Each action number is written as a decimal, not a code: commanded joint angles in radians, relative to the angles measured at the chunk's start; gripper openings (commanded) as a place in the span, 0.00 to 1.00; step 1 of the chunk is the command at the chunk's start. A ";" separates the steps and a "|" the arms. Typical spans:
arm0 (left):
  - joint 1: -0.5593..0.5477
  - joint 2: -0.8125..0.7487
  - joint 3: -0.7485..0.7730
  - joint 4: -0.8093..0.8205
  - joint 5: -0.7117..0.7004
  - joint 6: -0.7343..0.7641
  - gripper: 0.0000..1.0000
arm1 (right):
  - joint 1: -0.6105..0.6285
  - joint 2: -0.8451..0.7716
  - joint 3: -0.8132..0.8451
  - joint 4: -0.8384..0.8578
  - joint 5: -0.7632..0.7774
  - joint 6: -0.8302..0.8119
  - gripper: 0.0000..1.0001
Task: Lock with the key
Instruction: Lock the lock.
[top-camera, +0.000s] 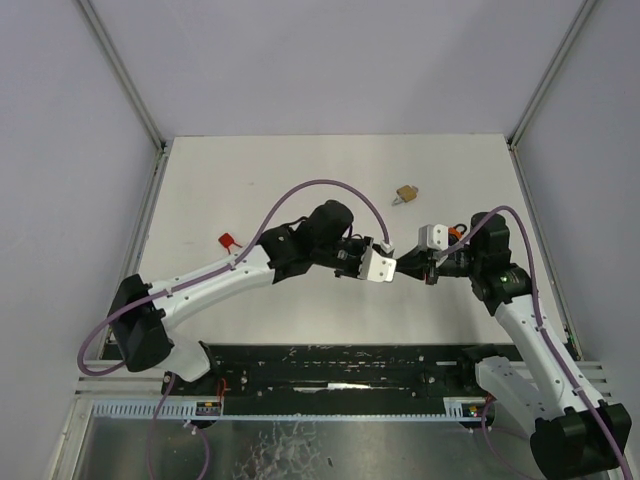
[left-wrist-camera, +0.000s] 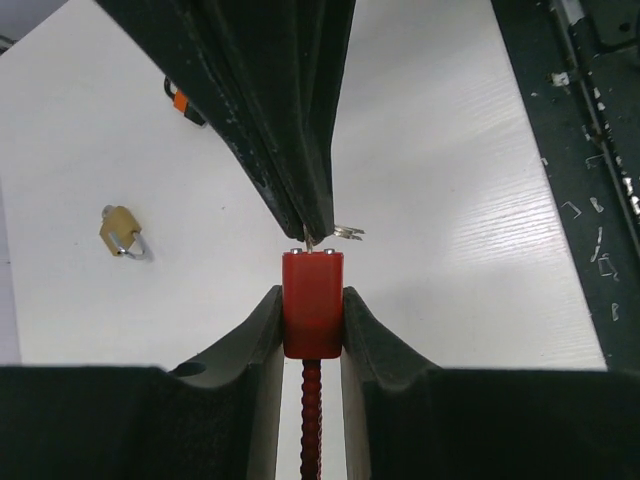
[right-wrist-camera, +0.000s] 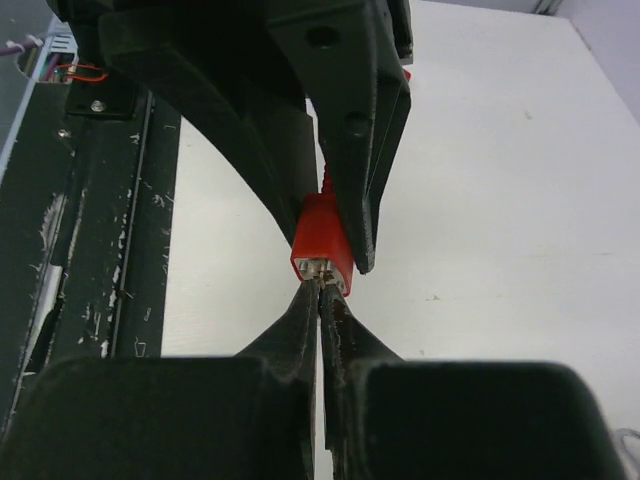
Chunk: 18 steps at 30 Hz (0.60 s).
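White surface (top-camera: 300, 180) between grey walls carries the padlock (top-camera: 405, 194), lying loose. Above its middle, the left pincer (top-camera: 388, 267) is clamped on a red cable lock, apparently to steady it. The right pincer (top-camera: 422, 268), closed almost fully, nips the key (left-wrist-camera: 338, 234) at the lock's tip, probably to turn it and lock the red lock. From both pincers the padlock lies at 12 o'clock, well apart, untouched.

The top camera is looking down from behind, taking in the whole table (top-camera: 300, 170). The wrist cameras are facing each other at close range, both catching the red block (left-wrist-camera: 312, 300). Top and left wrist are sharing the padlock (top-camera: 405, 193).
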 joint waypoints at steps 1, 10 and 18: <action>-0.010 -0.033 0.010 0.050 0.008 0.096 0.00 | -0.036 0.046 0.038 -0.011 0.059 0.069 0.00; 0.019 -0.020 0.057 -0.016 0.004 0.052 0.00 | 0.017 0.010 0.068 -0.187 0.184 -0.243 0.00; 0.127 0.369 0.644 -0.652 0.384 -0.088 0.00 | 0.045 -0.169 0.017 -0.222 0.263 -0.593 0.00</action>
